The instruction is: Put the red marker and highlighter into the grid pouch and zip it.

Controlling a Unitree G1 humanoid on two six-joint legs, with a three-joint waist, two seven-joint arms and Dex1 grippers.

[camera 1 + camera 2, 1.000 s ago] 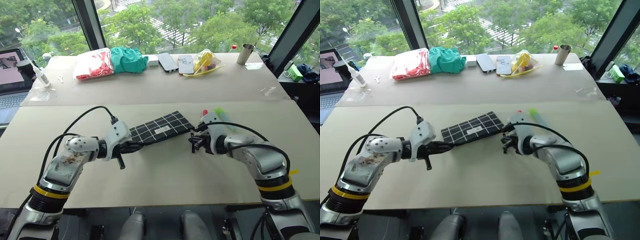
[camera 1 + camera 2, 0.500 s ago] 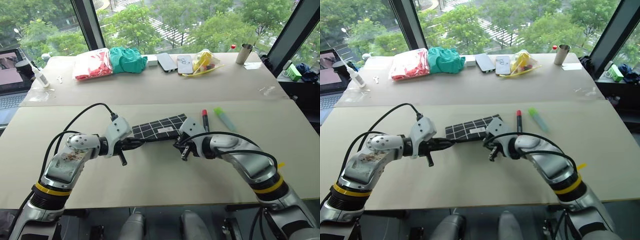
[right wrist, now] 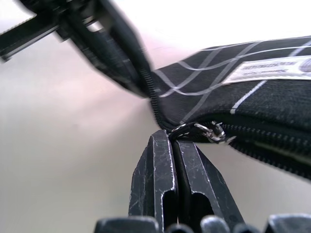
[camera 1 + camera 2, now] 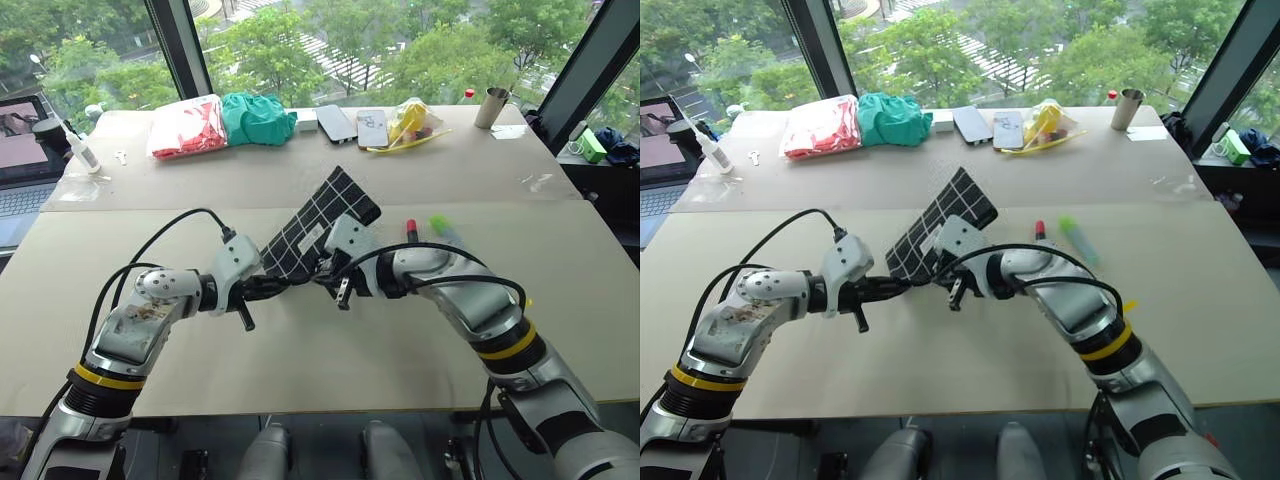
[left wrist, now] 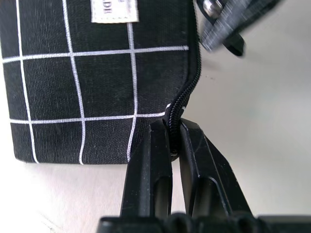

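My left gripper (image 5: 174,141) is clamped on the grid pouch (image 4: 318,222) at its near corner, on the zipper seam. My right gripper (image 3: 174,141) is closed on the zipper pull strap. The pouch tilts upward off the table (image 4: 330,350). Beside the pouch lie the red marker (image 4: 411,229) and highlighter (image 4: 441,226).

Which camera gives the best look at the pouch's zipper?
The right wrist view: the metal zipper slider sits right at the right gripper. The left wrist view shows the zipper's teeth by the left gripper; the head views show the tilted pouch whole.
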